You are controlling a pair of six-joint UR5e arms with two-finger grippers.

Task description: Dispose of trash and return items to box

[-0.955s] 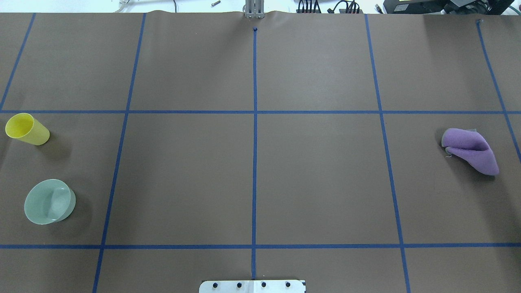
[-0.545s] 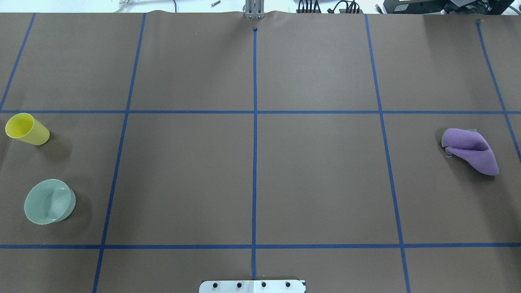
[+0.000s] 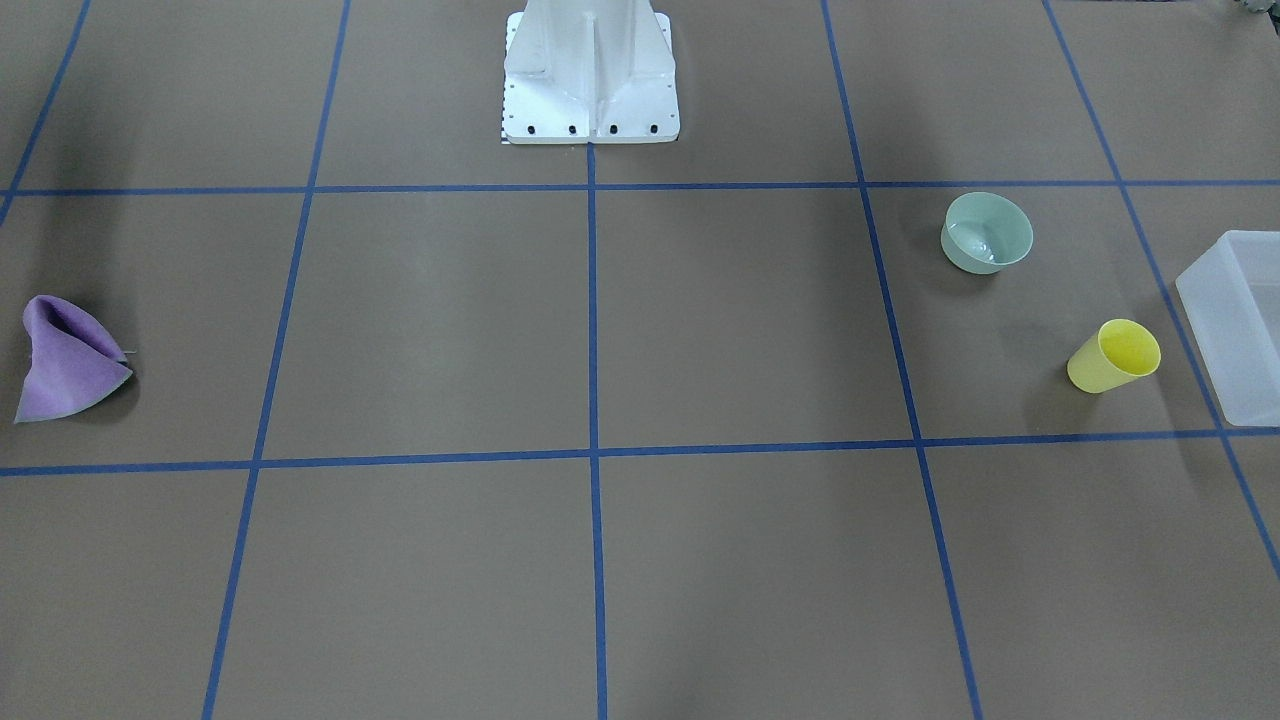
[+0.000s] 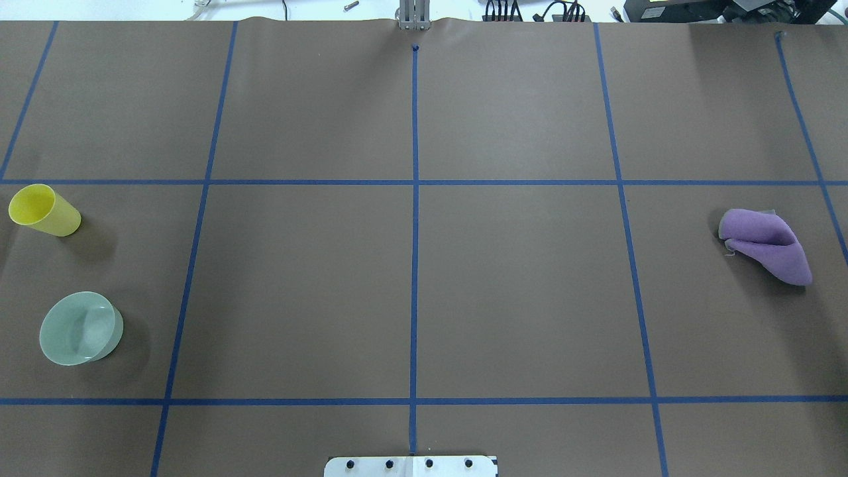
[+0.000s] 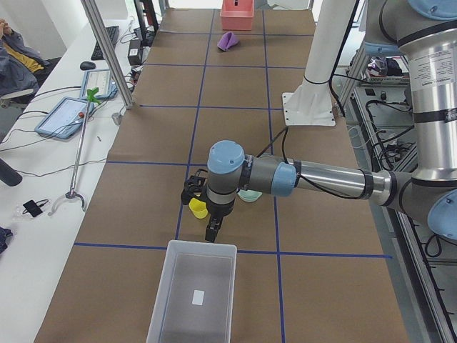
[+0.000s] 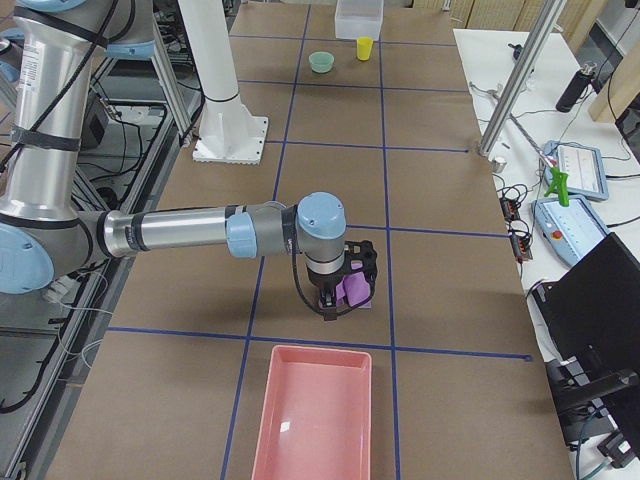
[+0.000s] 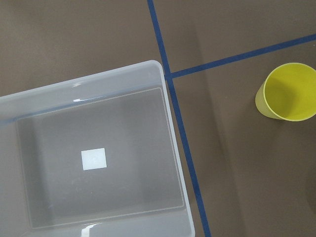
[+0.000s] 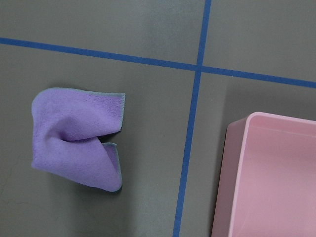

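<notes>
Cup (image 4: 43,210) and bowl (image 4: 81,328) sit in the same spots as one second ago. The purple cloth (image 4: 765,245) has not moved either. From above, nothing on the brown table (image 4: 530,298) looks different from before.

The yellow cup stands upright with its mouth up and nothing in it. The green bowl is near it, a bit closer to the robot, and they do not touch. Both are at the robot's left end of the table. The box (image 3: 1235,320) is past the cup, at that same end. A blue line (image 7: 180,128) runs between the cup and the box. The box has only a small white sticker (image 7: 93,159) on its bottom.

The left gripper (image 5: 212,232) hangs over the table, just beside the cup and near the box. It shows only in the side view, so I cannot tell if its fingers are apart or together.

The cloth lies crumpled at the other end, well apart from the cup and bowl. A pink tray (image 8: 266,177) is near it. The right gripper (image 6: 330,305) hangs by the cloth. It too shows only from the side, so I cannot tell how its fingers stand.
</notes>
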